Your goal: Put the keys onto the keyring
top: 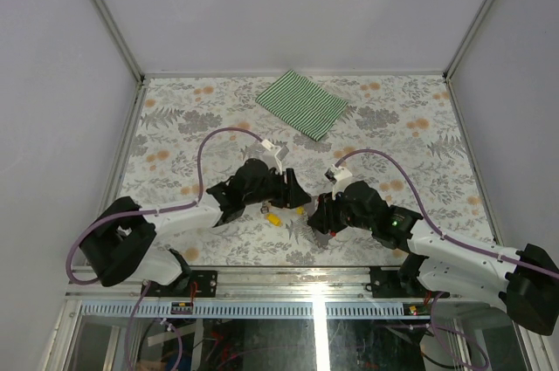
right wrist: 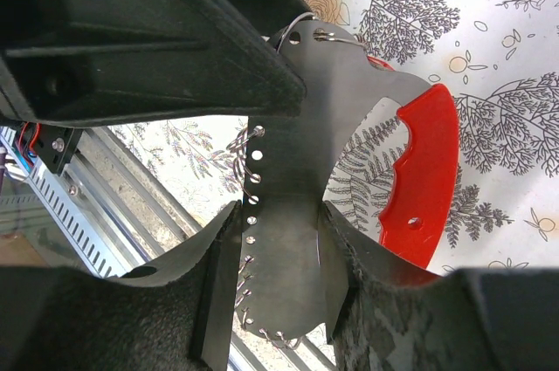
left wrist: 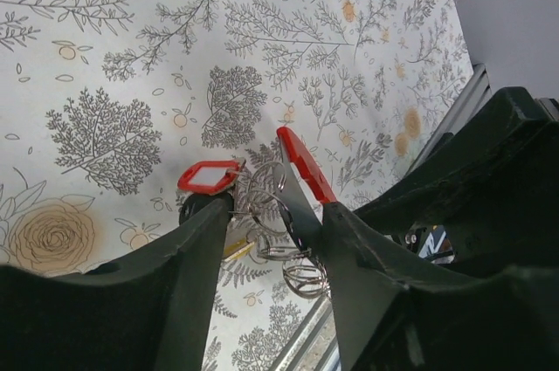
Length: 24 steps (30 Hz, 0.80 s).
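The keyring is a grey metal plate [right wrist: 301,118] with a curved red grip [right wrist: 428,179] and silver rings [left wrist: 262,198] hooked through holes along its edge. My right gripper [right wrist: 278,214] is shut on the plate's lower end, holding it just above the table. My left gripper [left wrist: 272,205] straddles the rings and the plate's edge [left wrist: 300,207]. Its fingers are half closed, and I cannot make out whether they pinch anything. A red tag [left wrist: 210,177] hangs at the left fingertip. One yellow-headed key [top: 274,219] lies on the table under the grippers, also visible as the yellow key [left wrist: 238,249].
A green striped cloth [top: 301,102] lies at the back of the flowered table [top: 175,127]. The metal rail of the table's near edge [top: 288,279] runs a little in front of both grippers. Grey walls close in the left, right and back.
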Tool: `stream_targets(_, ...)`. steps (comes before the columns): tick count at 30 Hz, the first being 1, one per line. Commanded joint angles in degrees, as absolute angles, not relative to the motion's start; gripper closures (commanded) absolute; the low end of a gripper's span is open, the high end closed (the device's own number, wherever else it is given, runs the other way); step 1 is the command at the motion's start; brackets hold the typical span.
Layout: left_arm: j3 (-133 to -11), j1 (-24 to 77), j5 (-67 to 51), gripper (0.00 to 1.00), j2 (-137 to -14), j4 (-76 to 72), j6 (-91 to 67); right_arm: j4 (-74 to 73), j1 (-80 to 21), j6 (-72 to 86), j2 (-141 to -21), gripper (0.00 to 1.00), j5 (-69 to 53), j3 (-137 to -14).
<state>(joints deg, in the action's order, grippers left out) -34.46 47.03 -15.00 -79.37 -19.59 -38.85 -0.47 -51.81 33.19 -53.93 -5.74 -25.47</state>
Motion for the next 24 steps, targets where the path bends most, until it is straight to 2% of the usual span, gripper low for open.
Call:
stream_targets(1, -37.5, 48.0, -14.7, 0.55, -80.5, -19.9, -38.7, 3.9, -52.1, 31.7, -53.2, 0.79, -6.4, -27.7)
stream_targets(9, -37.9, 48.4, -15.2, 0.77, -81.1, -20.2, -39.6, 4.0, -52.1, 30.8, -53.9, 0.79, -6.5, -28.0)
stream_targets(14, -38.2, 48.4, -15.8, 0.96, -81.4, -20.0, -40.1, 4.0, -52.1, 30.3, -53.3, 0.79, -6.1, -28.3)
stream_targets(18, -38.4, 48.4, -15.6, 1.00, -81.2, -19.6, -41.1, 3.1, -52.1, 29.4, -52.9, 0.76, -5.4, -29.0)
stream_targets(20, -38.7, 48.4, -14.9, 1.00, -81.0, -18.8, -42.0, 2.9, -52.1, 29.1, -52.7, 0.65, -4.8, -29.2)
stream_targets(22, -39.0, 48.5, -14.0, 1.00, -80.5, -17.9, -43.3, 2.9, -52.1, 29.0, -52.6, 0.47, -3.9, -29.4)
stream_targets(24, -39.2, 48.4, -13.1, 1.00, -79.8, -17.4, -44.4, 2.9, -52.1, 28.8, -52.8, 0.40, -3.3, -29.6)
